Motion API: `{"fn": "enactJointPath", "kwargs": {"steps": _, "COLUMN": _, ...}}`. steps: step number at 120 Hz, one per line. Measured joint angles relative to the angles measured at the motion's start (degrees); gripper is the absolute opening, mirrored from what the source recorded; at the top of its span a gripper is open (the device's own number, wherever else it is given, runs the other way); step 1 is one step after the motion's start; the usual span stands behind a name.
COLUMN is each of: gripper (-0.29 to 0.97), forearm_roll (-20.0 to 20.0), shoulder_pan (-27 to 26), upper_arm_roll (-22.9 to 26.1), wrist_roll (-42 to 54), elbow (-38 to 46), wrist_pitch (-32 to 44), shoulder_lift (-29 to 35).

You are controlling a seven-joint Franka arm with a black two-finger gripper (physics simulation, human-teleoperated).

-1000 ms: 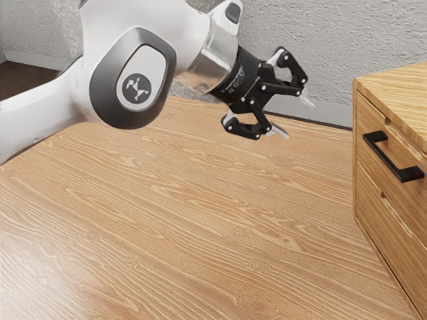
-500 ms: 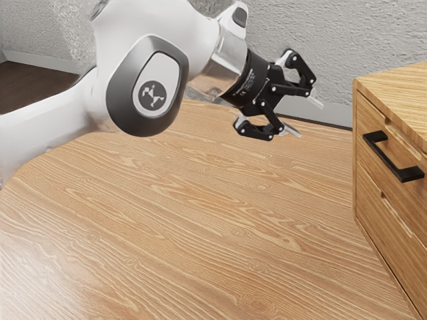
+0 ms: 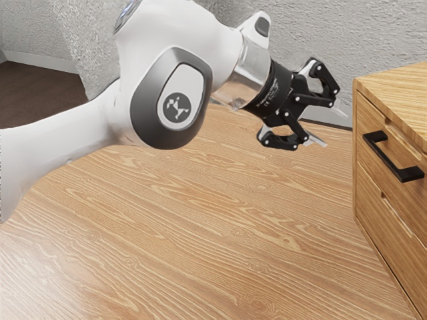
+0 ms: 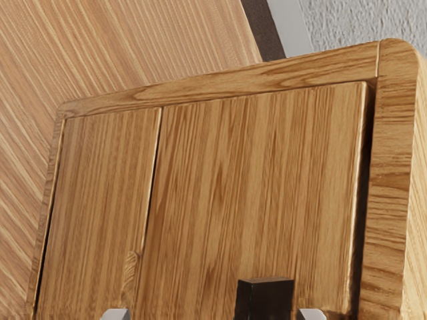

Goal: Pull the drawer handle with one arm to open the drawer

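One black two-finger hand [image 3: 331,127] hovers released above the wood-grain counter [image 3: 200,233], near one light wooden cabinet [image 3: 393,90] at the exterior view's right. Two drawer fronts sit flush. The upper drawer [image 3: 410,200] carries one black bar handle [image 3: 393,157].

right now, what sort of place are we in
Probably a simulated indoor room, plainly furnished: a broad wood-grain surface, a wooden drawer cabinet with a black handle, and a rough grey wall behind.

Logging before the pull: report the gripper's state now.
Black two-finger gripper: open, holding nothing, short of the black bar handle on the wooden drawer.
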State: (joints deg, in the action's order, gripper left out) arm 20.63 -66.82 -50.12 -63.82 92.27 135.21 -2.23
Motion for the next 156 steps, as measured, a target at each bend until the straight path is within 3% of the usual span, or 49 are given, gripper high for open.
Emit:
{"fn": "enactJointPath", "kwargs": {"steps": 28, "gripper": 0.25, "forearm_roll": 0.64, "shoulder_pan": -4.32, "upper_arm_roll": 0.93, "wrist_roll": -0.15, "elbow": -0.48, "wrist_pitch": -4.65, "shoulder_lift": -0.69}}
{"fn": "enactJointPath", "kwargs": {"steps": 72, "gripper": 0.23, "forearm_roll": 2.90, "shoulder_pan": -1.30, "upper_arm_roll": 2.93, "wrist_roll": -0.36, "elbow": -3.98, "wrist_pitch": -6.89, "shoulder_lift": -4.23}}
{"fn": "enactJointPath", "kwargs": {"steps": 86, "gripper": 0.22, "forearm_roll": 4.03, "shoulder_pan": 10.24, "upper_arm_roll": 14.79, "wrist_roll": -0.33, "elbow": -5.89, "wrist_pitch": -7.05, "shoulder_lift": -6.16}}
{"fn": "enactJointPath", "kwargs": {"steps": 95, "gripper": 0.22, "forearm_roll": 4.37, "shoulder_pan": 13.75, "upper_arm_roll": 18.16, "wrist_roll": -0.34, "elbow": -6.18, "wrist_pitch": -7.11, "shoulder_lift": -6.51}}
{"fn": "enactJointPath", "kwargs": {"steps": 156, "gripper": 0.21, "forearm_roll": 5.06, "shoulder_pan": 16.41, "upper_arm_roll": 18.48, "wrist_roll": 0.69, "elbow": -6.29, "wrist_pitch": -7.35, "shoulder_lift": -6.39}}
